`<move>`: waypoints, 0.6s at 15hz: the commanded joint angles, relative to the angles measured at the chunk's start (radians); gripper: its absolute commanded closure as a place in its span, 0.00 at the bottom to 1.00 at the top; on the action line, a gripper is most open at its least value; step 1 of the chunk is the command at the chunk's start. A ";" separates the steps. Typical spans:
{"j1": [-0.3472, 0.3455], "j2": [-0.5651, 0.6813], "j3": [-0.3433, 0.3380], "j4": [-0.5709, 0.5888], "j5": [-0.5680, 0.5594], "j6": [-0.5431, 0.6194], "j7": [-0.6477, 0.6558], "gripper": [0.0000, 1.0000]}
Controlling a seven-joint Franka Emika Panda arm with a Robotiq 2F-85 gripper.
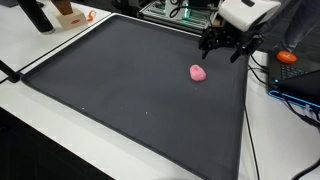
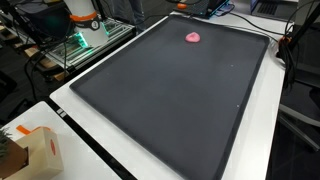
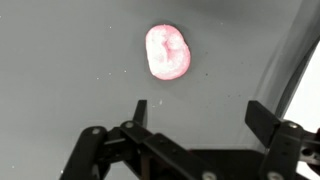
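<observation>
A small pink lumpy object (image 1: 198, 72) lies on the large dark mat (image 1: 130, 100), towards its far right side; in another exterior view the pink object (image 2: 192, 37) sits near the mat's far end. My gripper (image 1: 222, 42) hovers above the mat just behind and to the right of it, not touching it. In the wrist view the pink object (image 3: 167, 52) lies ahead of my gripper (image 3: 200, 115), slightly left of centre. The two dark fingers (image 3: 262, 122) stand wide apart with only bare mat between them. The gripper is open and empty.
The mat (image 2: 170, 100) covers most of a white table (image 2: 265, 130). A cardboard box (image 2: 35, 150) stands at one corner, an orange object (image 1: 288, 57) and cables lie beside the mat's right edge, and electronics with green lights (image 2: 85, 40) sit off the table.
</observation>
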State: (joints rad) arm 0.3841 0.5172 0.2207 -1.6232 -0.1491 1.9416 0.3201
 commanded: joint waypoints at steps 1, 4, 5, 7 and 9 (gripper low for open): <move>0.020 -0.041 -0.039 -0.126 0.043 0.114 0.180 0.00; 0.028 -0.052 -0.062 -0.189 0.062 0.151 0.320 0.00; 0.029 -0.056 -0.068 -0.209 0.065 0.171 0.363 0.00; 0.028 -0.062 -0.075 -0.245 0.069 0.212 0.443 0.00; 0.023 -0.070 -0.079 -0.280 0.080 0.255 0.516 0.00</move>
State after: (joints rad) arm 0.3937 0.4943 0.1663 -1.8111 -0.1023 2.1255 0.7360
